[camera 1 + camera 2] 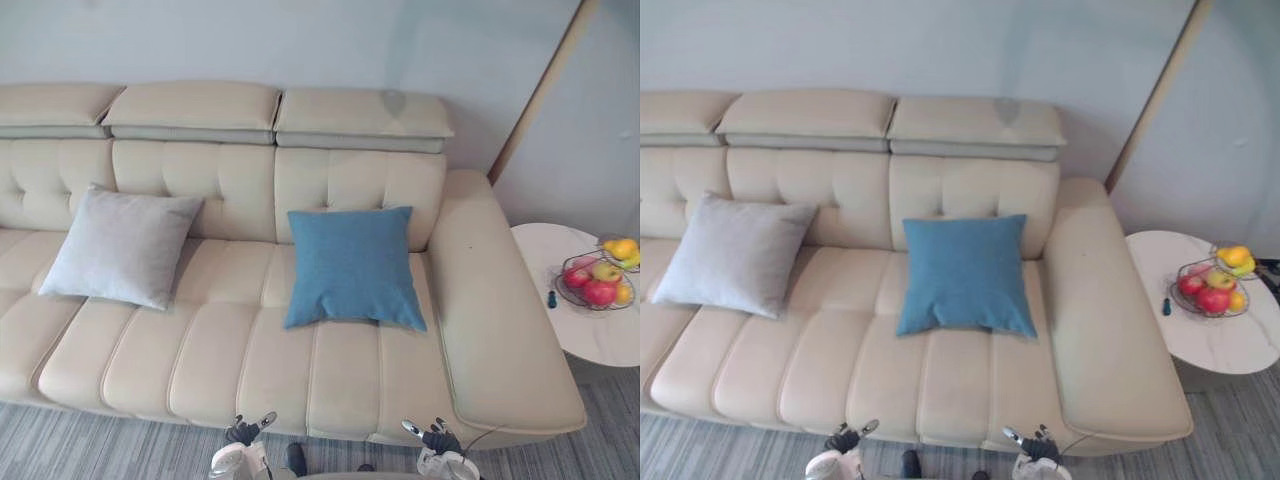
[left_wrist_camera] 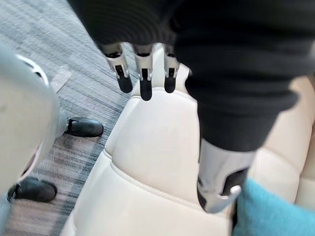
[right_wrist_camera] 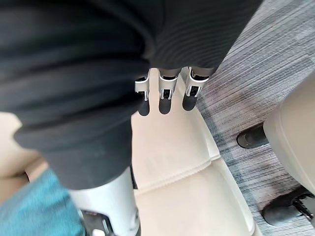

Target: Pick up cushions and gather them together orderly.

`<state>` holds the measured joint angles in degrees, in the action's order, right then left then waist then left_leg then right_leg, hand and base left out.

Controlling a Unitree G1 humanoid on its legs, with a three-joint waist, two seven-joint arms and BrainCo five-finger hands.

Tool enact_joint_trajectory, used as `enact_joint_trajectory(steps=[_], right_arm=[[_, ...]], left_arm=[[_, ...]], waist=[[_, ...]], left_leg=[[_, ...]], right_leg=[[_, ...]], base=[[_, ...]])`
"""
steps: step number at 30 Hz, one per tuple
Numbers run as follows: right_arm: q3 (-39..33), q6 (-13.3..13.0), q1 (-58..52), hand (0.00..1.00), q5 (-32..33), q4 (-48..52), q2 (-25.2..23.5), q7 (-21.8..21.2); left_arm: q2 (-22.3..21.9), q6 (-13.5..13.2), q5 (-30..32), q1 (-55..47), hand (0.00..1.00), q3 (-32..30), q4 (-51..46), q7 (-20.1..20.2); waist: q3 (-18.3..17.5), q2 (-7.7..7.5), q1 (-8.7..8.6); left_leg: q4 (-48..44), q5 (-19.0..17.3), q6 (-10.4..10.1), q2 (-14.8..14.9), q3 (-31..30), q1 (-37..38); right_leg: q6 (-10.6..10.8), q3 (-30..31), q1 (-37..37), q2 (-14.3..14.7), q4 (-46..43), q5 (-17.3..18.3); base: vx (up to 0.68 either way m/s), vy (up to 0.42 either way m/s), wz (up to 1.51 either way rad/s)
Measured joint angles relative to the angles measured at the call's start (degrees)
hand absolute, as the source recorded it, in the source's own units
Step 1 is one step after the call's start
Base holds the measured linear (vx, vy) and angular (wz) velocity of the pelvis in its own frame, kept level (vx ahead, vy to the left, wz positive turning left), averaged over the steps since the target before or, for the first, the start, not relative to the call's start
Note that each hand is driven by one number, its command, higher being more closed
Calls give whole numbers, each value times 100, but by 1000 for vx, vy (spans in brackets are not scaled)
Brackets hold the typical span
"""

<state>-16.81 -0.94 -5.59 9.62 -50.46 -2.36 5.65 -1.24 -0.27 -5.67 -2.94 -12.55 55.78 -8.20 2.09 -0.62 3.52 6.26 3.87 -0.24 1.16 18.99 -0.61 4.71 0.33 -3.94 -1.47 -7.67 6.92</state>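
Note:
A blue cushion (image 1: 352, 265) leans against the backrest of the cream sofa (image 1: 230, 370), on the seat to the right of the middle. Further left on the seat, a grey cushion (image 1: 120, 245) leans the same way, a wide gap apart from the blue one. My left hand (image 1: 245, 432) and right hand (image 1: 432, 435) hang low in front of the sofa's front edge, well short of both cushions. Both are open and hold nothing, with straight fingers (image 2: 142, 78) (image 3: 165, 96) over the seat edge. A corner of the blue cushion (image 2: 275, 211) (image 3: 39, 206) shows past each thumb.
The sofa's wide armrest (image 1: 490, 300) closes off the right end. Beyond it stands a round white side table (image 1: 590, 340) carrying a wire basket of fruit (image 1: 597, 280) and a small dark object (image 1: 551, 298). A slanted beige pole (image 1: 540, 90) leans along the wall. Grey striped carpet (image 1: 100, 445) lies in front.

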Motion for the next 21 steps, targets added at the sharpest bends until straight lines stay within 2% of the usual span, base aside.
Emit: enact_joint_trajectory(steps=[2, 3, 4, 5, 6, 8, 10, 12, 13, 15, 16, 17, 18, 19, 21], right_arm=[[-16, 25, 50, 0, 8, -30, -36, 2], [-41, 27, 84, 0, 9, -62, -64, -5], [-51, 26, 98, 0, 8, -57, -72, -2], [-67, 25, 102, 0, 8, -69, -85, -1], [-91, 25, 98, 0, 8, -86, -106, -1], [-141, 33, 114, 0, 8, -263, -130, -2], [-251, 50, 205, 0, 7, -285, -136, -2], [-331, 45, 347, 0, 6, -294, -133, 5], [-330, 44, 440, 0, 7, -307, -105, 8], [-321, 36, 484, 0, 181, -298, -59, 87], [-318, 41, 494, 0, 185, -305, -4, 116], [-315, 48, 429, 0, 189, -404, 14, 148], [-325, 62, 433, 0, 224, -500, -10, 173], [-325, 82, 433, 0, 283, -541, 43, 181], [-322, 84, 409, 0, 290, -527, 129, 177]], left_arm=[[1, 8, 73, 6, 0, -2, -18, -1], [-9, 24, 118, 69, 0, -63, -8, -3], [-26, 30, 119, 83, 0, -147, -9, -3], [-9, 47, 119, 108, 0, -187, -14, -3], [10, 53, 119, 114, 0, -213, -31, -3], [53, 65, 128, 105, 0, -304, -70, -5], [21, 71, 163, 133, 0, -411, -92, -6], [-12, 67, 161, 211, 0, -414, -115, -30], [-67, 64, 161, 287, 0, -365, -110, -38], [-213, 58, 162, 300, 0, -205, -117, -39], [-226, 62, 159, 297, 0, -169, -105, -37], [-231, 65, 160, 285, 0, -132, -117, -33], [-225, 61, 161, 327, 0, -141, -158, -40], [-180, 57, 163, 412, 0, -179, -192, -42], [-202, 63, 167, 451, 0, -174, -174, -40]], waist=[[38, -9, 10], [81, 15, -3], [86, 33, 10], [93, 51, 6], [80, 18, 4], [-27, -184, 32], [-28, -232, 92], [-8, -246, 227], [67, -127, 287], [187, 255, 301], [204, 327, 296], [216, 333, 273], [271, 224, 275], [355, 78, 286], [369, 67, 248]], left_leg=[[-12, -16, 159, 20, 116, -41], [-132, -39, 254, 96, 96, -99], [-341, -120, 248, 190, 26, -165], [-609, -195, 279, 273, -94, -314], [-774, -208, 281, 298, -147, -388], [-1167, -181, 248, 290, -326, -711], [-1522, -179, 247, 315, -395, -981], [-1927, -174, 239, 444, -376, -1299], [-2130, -88, 110, 607, -446, -1562], [-1719, 352, -289, 960, -560, -1635], [-1554, 469, -324, 1032, -575, -1627], [-1314, 258, -577, 1091, -573, -1622], [-1457, 210, -633, 1052, -552, -1656], [-2175, 101, -501, 937, -628, -1763], [-3307, -533, -260, 880, -807, -1831]], right_leg=[[86, -363, -37, -184, -198, -4], [-108, -630, -278, -313, -1099, 94], [-181, -668, -424, -389, -1910, 234], [-71, -620, -472, -482, -2760, 352], [33, -554, -460, -558, -3220, 409], [385, -200, -199, -740, -4114, 572], [485, 106, 253, -766, -3754, 617], [306, 205, 736, -761, -2445, 579], [283, 92, 1005, -613, -1664, 766], [260, -166, 1154, -220, -972, 784], [214, -254, 1145, -137, -887, 810], [58, -505, 1087, -90, -768, 896], [-85, -654, 1053, -191, -713, 962], [-283, -838, 993, -354, -655, 1082], [-283, -894, 755, -436, -775, 1077]], base=[[18, 72, -23], [22, 41, 3], [74, -10, 29], [79, -36, 42], [78, -87, 57], [9, -126, 53], [-128, -187, 26], [-273, -298, -8], [-349, -315, -11], [-419, -242, -3], [-595, -295, 5], [-459, -236, 2], [-437, -264, -15], [-258, -162, -32], [-262, -72, -40]])
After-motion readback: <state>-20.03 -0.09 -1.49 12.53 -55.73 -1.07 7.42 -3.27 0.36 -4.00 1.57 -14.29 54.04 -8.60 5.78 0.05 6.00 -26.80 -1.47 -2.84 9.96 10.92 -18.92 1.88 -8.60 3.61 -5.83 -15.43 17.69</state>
